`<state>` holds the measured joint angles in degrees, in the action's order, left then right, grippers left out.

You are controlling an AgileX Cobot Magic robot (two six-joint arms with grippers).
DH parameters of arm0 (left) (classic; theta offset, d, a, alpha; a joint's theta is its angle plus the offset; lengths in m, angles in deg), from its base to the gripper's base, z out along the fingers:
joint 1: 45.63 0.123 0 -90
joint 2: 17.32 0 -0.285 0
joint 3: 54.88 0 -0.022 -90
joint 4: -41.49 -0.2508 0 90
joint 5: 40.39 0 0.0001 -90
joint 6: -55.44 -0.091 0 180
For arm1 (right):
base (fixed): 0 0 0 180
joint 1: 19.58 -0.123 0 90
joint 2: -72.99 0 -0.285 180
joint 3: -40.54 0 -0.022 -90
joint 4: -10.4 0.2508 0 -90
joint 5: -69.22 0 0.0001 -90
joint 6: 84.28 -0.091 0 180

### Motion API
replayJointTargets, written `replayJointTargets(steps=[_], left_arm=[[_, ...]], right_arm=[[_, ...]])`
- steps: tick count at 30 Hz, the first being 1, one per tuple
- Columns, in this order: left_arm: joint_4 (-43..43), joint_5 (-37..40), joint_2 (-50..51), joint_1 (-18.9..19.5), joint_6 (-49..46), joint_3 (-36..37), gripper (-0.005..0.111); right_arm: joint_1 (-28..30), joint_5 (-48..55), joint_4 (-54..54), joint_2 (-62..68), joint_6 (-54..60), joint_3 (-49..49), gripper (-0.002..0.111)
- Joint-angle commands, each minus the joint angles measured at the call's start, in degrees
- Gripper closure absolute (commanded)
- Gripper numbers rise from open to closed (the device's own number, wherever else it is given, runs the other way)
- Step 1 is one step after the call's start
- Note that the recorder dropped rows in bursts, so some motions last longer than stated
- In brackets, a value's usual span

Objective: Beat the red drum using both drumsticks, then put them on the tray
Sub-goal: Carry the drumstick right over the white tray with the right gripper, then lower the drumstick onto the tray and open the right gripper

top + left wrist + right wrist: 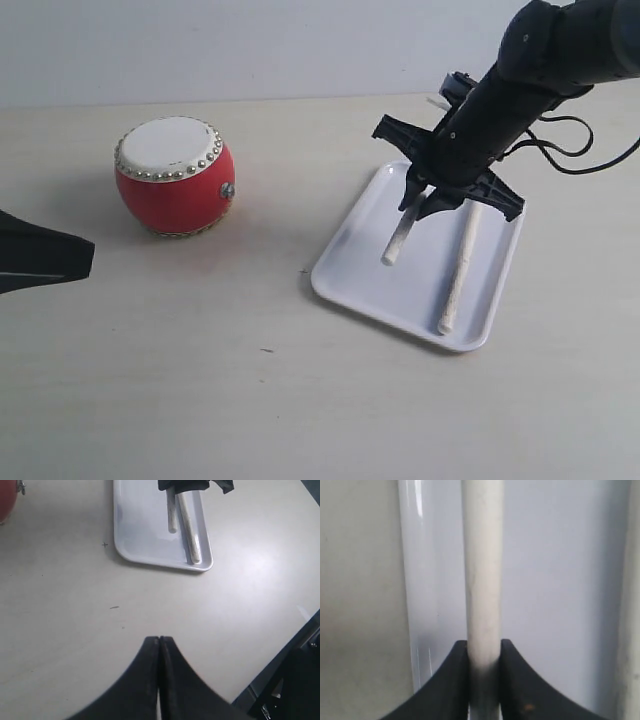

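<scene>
The red drum (175,175) with its cream skin stands on the table at the left. The white tray (350,270) lies to its right. One drumstick (460,265) rests flat along the tray's right side. My right gripper (428,205) is above the tray, shut on the other drumstick (403,235), whose tip slants down toward the tray floor. In the right wrist view that stick (482,570) runs out from between my fingers (457,665) over the tray (560,580). My left gripper (159,639) is shut and empty, high above the table at the left edge, apart from the drum.
The tabletop (200,380) is pale and bare around the drum and tray. A black cable (570,150) loops behind my right arm. The left wrist view shows the table's edge (280,650) near my left gripper.
</scene>
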<state>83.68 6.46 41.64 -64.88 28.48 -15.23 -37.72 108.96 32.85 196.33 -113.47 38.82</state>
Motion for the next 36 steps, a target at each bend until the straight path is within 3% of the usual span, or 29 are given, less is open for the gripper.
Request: replayJointTargets(steps=[1,36], left_arm=[[0.06,-0.90,-0.52,-0.05,0.39,0.08,0.107],[-0.08,-0.26,-0.52,-0.05,0.39,0.08,0.107]], right_arm=[[-1.74,-0.16,-1.53,0.54,-3.03,0.43,0.108],[-1.87,-0.86,3.91,3.97,0.60,0.30,0.108]])
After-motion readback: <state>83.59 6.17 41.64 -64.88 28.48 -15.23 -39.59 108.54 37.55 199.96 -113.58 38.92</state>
